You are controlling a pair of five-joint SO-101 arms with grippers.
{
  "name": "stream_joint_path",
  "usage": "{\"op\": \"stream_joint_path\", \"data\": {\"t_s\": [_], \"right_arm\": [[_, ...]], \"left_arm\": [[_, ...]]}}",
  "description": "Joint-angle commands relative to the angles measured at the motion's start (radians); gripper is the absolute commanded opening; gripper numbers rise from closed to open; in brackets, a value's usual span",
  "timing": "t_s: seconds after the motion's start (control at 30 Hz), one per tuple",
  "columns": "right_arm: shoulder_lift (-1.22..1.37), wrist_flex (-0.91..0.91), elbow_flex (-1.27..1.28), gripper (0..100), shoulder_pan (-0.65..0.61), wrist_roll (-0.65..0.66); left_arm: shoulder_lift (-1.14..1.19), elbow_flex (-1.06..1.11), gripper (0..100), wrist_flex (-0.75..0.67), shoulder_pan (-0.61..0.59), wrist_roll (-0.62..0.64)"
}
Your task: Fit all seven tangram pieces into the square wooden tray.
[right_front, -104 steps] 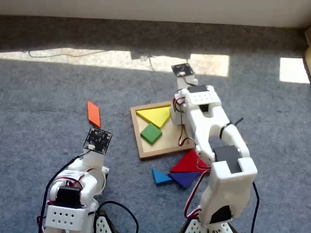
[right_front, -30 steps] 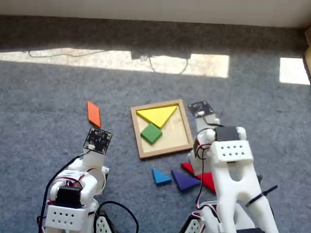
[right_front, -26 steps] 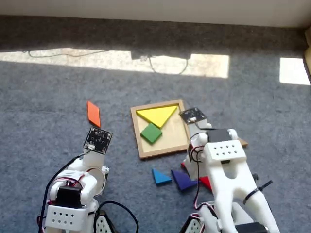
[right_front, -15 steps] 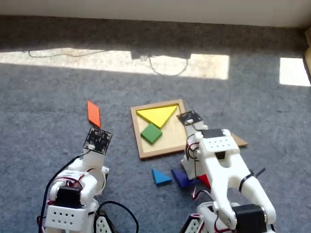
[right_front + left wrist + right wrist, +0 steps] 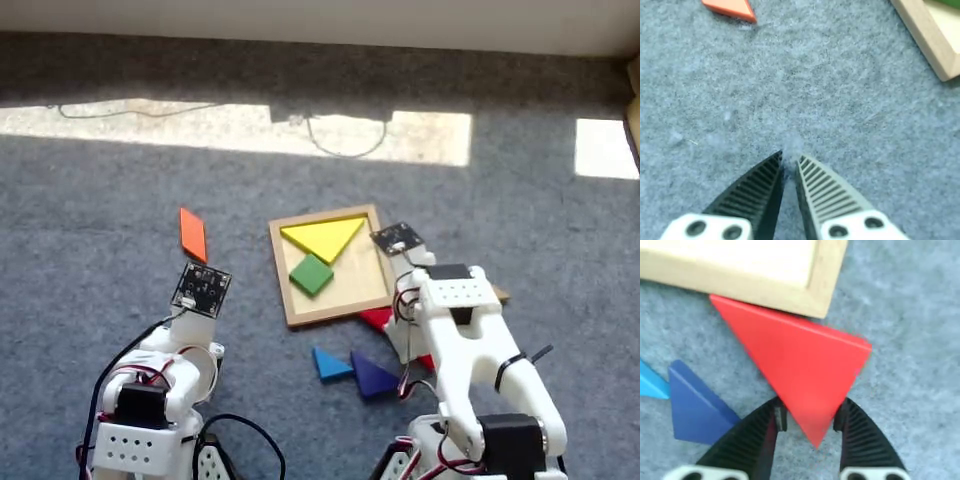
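Two pieces lie inside the square wooden tray [image 5: 329, 306] at centre: a yellow triangle [image 5: 322, 238] along the far side and a green square [image 5: 311, 273] nearer. The red triangle [image 5: 800, 360] lies against the tray's near right corner. The right gripper [image 5: 807, 412] straddles its near tip and appears to pinch it. A dark blue triangle [image 5: 372, 375] and a light blue triangle [image 5: 328, 363] lie to its near left. An orange parallelogram [image 5: 192, 234] lies far left. The left gripper [image 5: 789, 161], jaws nearly closed on nothing, hovers over carpet [image 5: 840, 100].
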Motion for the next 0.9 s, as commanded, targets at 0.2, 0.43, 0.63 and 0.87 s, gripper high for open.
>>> {"op": "stream_joint_path", "data": {"t_s": [0.2, 0.43, 0.63, 0.87], "right_arm": [[-0.314, 0.107, 0.016, 3.2, 0.015, 0.068], [-0.381, 0.053, 0.015, 3.2, 0.013, 0.014], [-0.381, -0.088, 0.015, 3.3, -0.079, -0.083], [-0.38, -0.288, -0.071, 3.3, -0.154, -0.199]], "left_arm": [[-0.021, 0.021, 1, -0.002, 0.013, 0.009], [-0.021, 0.021, 1, -0.002, 0.013, 0.009], [-0.021, 0.021, 1, -0.002, 0.013, 0.009], [-0.021, 0.021, 1, -0.002, 0.013, 0.009]]}}
